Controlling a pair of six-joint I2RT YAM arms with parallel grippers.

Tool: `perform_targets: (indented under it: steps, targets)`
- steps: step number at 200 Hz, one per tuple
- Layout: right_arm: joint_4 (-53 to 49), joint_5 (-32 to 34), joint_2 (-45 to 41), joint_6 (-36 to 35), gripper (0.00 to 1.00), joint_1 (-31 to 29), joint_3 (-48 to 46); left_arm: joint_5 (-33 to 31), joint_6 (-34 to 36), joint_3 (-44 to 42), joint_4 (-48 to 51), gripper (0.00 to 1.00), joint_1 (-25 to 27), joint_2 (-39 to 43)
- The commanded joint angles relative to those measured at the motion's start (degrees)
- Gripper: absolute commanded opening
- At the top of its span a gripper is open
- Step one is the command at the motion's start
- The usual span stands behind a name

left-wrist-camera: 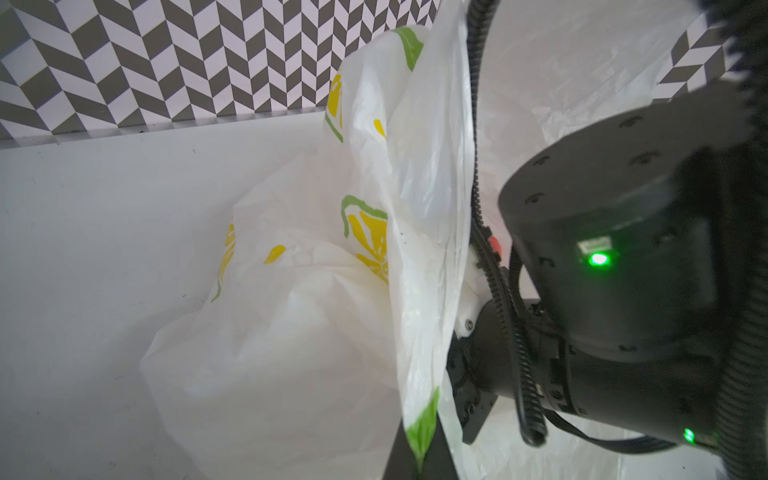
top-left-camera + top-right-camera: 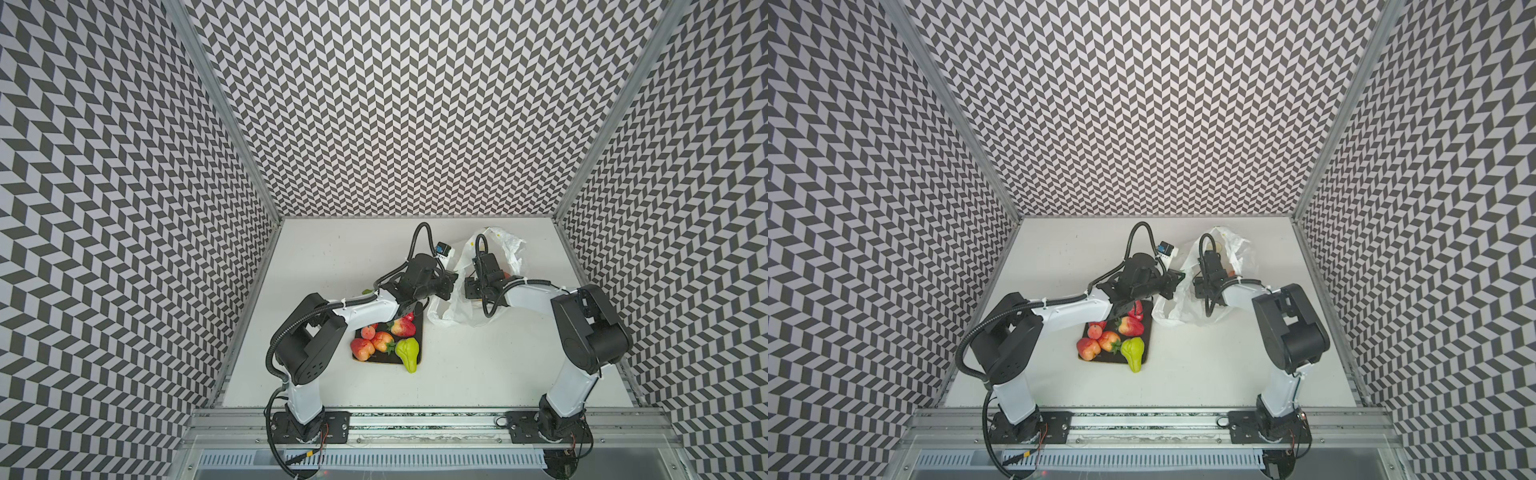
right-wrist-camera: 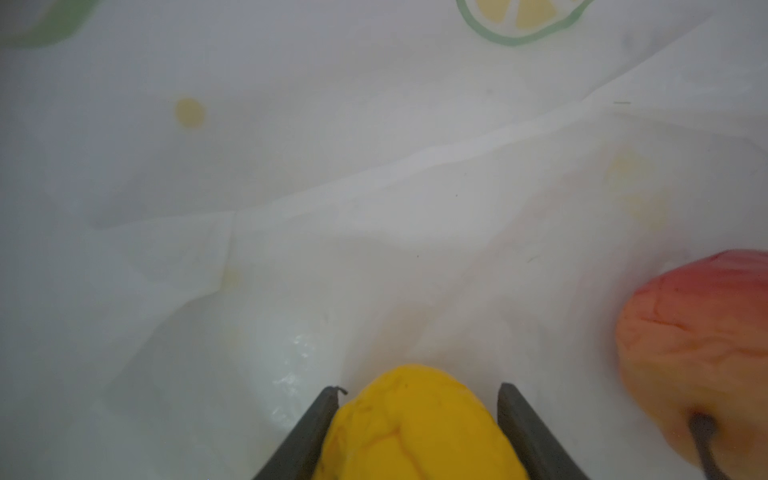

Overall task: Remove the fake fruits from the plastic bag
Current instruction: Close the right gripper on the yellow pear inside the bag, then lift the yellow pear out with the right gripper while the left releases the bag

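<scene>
The plastic bag (image 2: 449,311) (image 2: 1173,313) lies crumpled at mid-table, white with lemon prints. My left gripper (image 1: 419,455) (image 2: 446,286) is shut on its rim, pinching a green leaf print and holding the mouth up. My right gripper (image 3: 417,395) reaches inside the bag (image 3: 291,166), its jaws closed round a yellow fruit (image 3: 415,432). A red-yellow fruit (image 3: 698,353) lies beside it in the bag. Several fake fruits sit on a dark plate (image 2: 419,332): a strawberry (image 2: 403,327), peaches (image 2: 361,348) and a lime-green pear (image 2: 407,353) (image 2: 1133,353) over its edge.
My left forearm (image 2: 361,309) crosses above the plate's far corner. My right wrist (image 2: 484,270) stands over the bag mouth. Patterned walls close in the table on three sides, and a metal rail (image 2: 415,419) runs along the front.
</scene>
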State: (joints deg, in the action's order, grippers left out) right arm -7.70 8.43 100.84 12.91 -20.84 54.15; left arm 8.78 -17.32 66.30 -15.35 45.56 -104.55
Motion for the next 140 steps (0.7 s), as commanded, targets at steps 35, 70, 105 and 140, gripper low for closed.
perform_targets:
  steps: [35,70,105,140]
  targets:
    - [6.0,-2.9,-13.1,1.7,0.45,0.1,-8.4,2.5,-1.9,3.3,-1.1,0.0,-2.0,-3.3]
    - [13.7,-8.4,-19.8,0.5,0.45,0.0,-15.0,4.9,-3.1,3.9,-1.2,0.0,-2.8,-5.4]
    - [18.7,-15.2,-24.1,-1.9,0.45,-0.8,-17.6,4.4,-3.2,3.4,-1.7,0.0,-2.8,-4.9]
    - [19.8,-18.2,-28.0,-3.6,0.45,-2.1,-18.5,5.0,-2.9,5.1,-0.5,0.0,-2.8,-6.2]
